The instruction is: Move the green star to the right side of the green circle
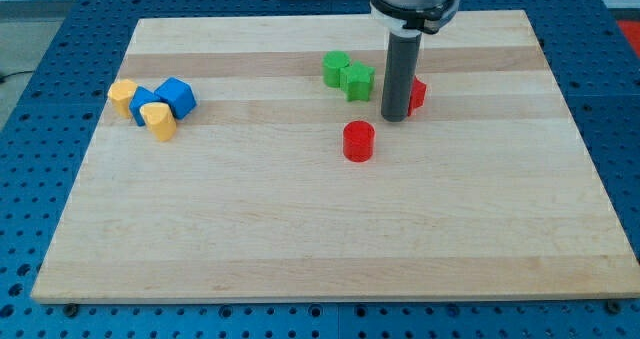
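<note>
**benchbot:** Rod tip (395,117) is sitting just right of the two green blocks, far-centre of the board (300,239). No jaws on this rig, so nothing's spreading or pinching, it's only pushing. Which green one is the star? The right one, though green block on the left (336,67) and green block on the right (357,80) are touching.

**pushfan:** If the star's the right one, the arm is needing to circle round and sweep it past, not shove straight through.

**benchbot:** Yep. Red block (417,95) is peeking out behind the rod, right where the star should land. Red cylinder (359,140) is waiting nearer. Blue and yellow cluster (152,103) is lounging far left, harmless.
</note>
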